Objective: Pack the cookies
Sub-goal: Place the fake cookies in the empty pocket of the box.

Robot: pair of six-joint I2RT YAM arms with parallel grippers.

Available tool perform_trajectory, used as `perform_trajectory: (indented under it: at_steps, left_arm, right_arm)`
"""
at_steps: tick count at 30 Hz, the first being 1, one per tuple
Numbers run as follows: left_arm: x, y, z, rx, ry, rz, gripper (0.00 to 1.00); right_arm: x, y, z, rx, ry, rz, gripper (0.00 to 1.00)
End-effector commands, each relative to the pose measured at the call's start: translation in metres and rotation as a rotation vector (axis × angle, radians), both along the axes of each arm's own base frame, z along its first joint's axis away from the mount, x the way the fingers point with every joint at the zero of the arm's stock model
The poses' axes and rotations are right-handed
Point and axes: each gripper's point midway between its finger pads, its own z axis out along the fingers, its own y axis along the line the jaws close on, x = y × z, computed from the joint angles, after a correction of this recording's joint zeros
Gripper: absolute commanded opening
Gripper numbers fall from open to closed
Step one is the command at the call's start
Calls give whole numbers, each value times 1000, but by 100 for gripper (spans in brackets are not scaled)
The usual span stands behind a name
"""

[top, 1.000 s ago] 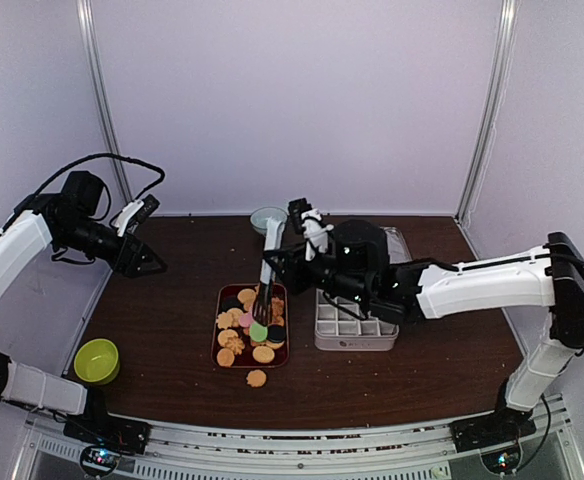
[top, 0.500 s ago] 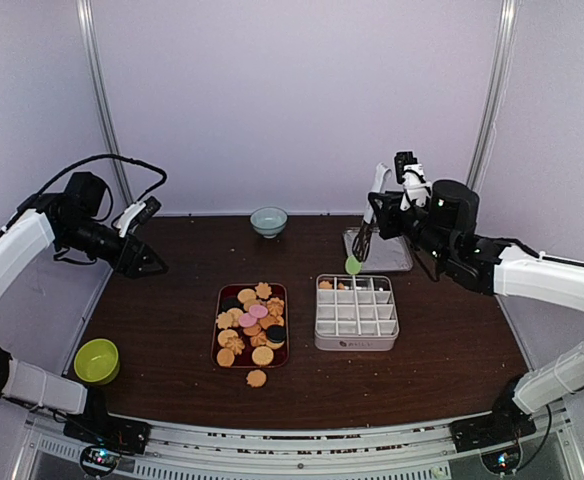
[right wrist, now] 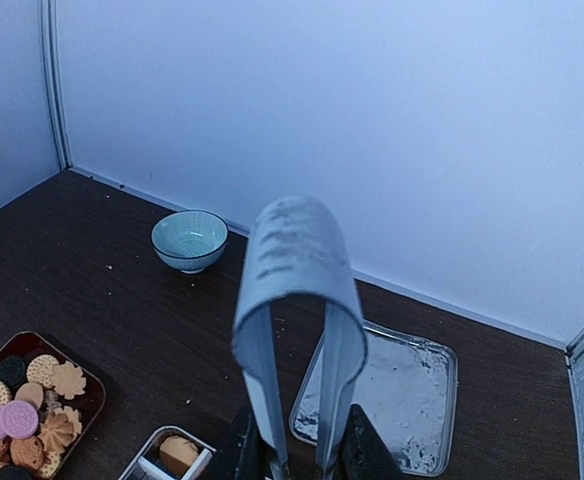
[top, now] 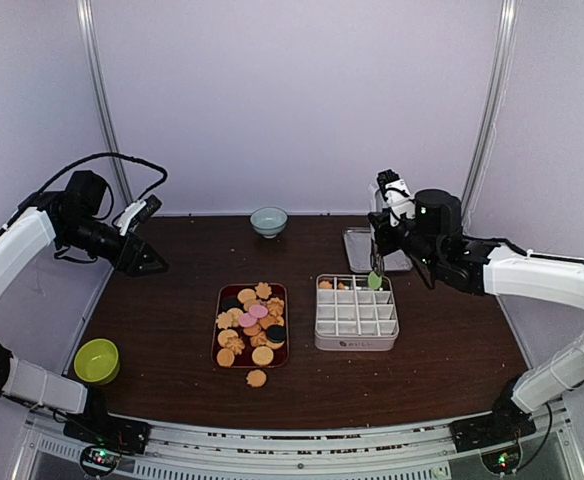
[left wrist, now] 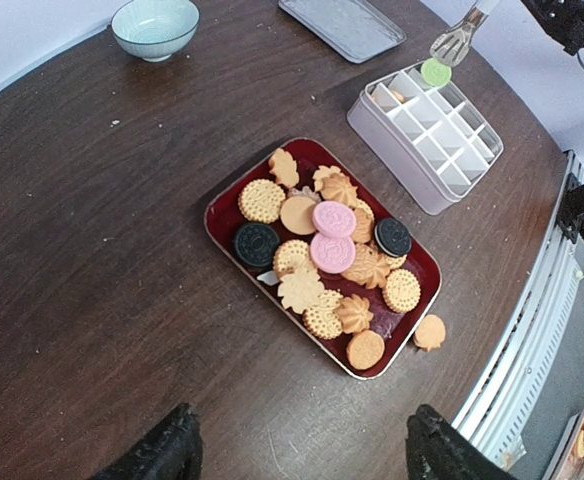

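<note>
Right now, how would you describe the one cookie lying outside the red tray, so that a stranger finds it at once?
On the wooden table, find the red tray of cookies beside the white divided box. Just off the tray's near edge lies a round golden cookie, the only one on bare wood.

A dark wooden table (top: 172,300) is seen, speckled with crumbs. A red tray (left wrist: 219,215) is set near its centre, and one loose cookie (top: 257,378) lies on the wood at the tray's 6 o'clock. A white divided box (top: 356,341) is placed at 3 o'clock, a flat grey lid (left wrist: 342,25) at 1, a teal bowl (top: 269,220) at 12 and a green bowl (top: 96,361) at 8.
</note>
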Motion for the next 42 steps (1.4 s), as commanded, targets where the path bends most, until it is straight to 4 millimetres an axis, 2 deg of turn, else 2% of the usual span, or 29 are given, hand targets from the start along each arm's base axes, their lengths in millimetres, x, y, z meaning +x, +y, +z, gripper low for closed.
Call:
perform_trajectory:
  at_steps: [1,17,18,20,24,28,34,37,42]
  left_arm:
    - [1,0,13,-21,-23,10,73]
    - [1,1,16,-17,-38,14,73]
    - [1,1,17,-17,-41,13,73]
    - [1,1,19,-16,-46,15,73]
    - [1,1,20,-19,-48,14,74]
    - [0,1,19,-20,-45,13,73]
    - [0,0,17,-21,-38,11,73]
    - [0,1,16,-20,-34,12,73]
    - [-1,2,11,-10,-28,14,73]
  right_arm:
    - [6,7,23,24,-47,19,0]
    - [11,30,8,-34,-16,82,0]
    - [11,31,9,-41,-18,83,3]
    - [10,34,10,-45,-20,89,18]
    - [6,38,21,-20,-34,106,32]
    - [1,40,35,13,-56,120,37]
    - [-11,47,57,70,-84,162,37]
    - [-25,64,67,83,-102,207,36]
    - [-56,117,78,118,-115,320,36]
